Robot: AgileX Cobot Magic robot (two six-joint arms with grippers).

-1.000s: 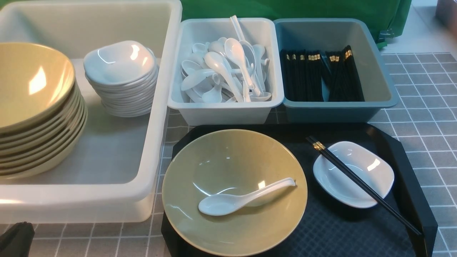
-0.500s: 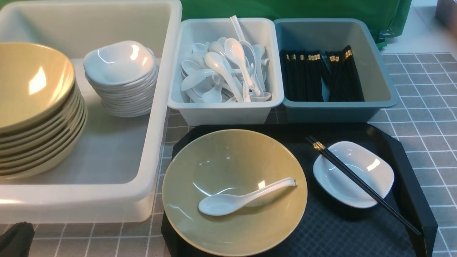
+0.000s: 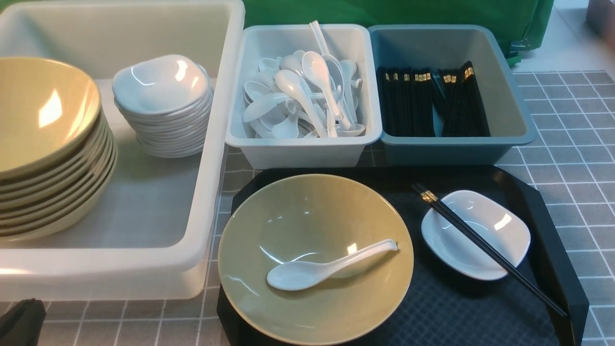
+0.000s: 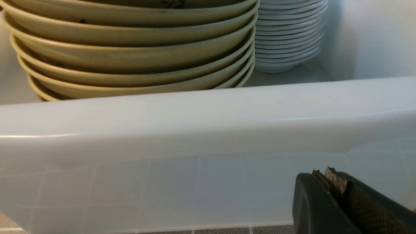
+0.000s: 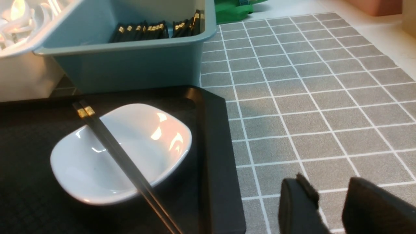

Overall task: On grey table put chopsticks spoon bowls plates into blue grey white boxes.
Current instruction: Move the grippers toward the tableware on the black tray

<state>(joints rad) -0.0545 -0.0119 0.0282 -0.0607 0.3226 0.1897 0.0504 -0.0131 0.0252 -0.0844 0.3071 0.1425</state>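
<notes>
Grey worktop [image 3: 576, 158], ruled into squares by thin white lines. Glossy black plastic tray [image 3: 552, 245], its mat [image 3: 456, 307] dark with a fine check. Wide olive-yellow round bowl [image 3: 312, 211]; white curved plastic spoon [image 3: 307, 275]; small white rounded-square dish [image 3: 499, 226] — and slim black chopsticks [image 3: 490, 249] banded in gold. Large milky-white plastic box [image 3: 214, 158], pale grey plastic box [image 3: 302, 154], dusty blue plastic box [image 3: 442, 154]; green backdrop [image 3: 384, 12].
</notes>
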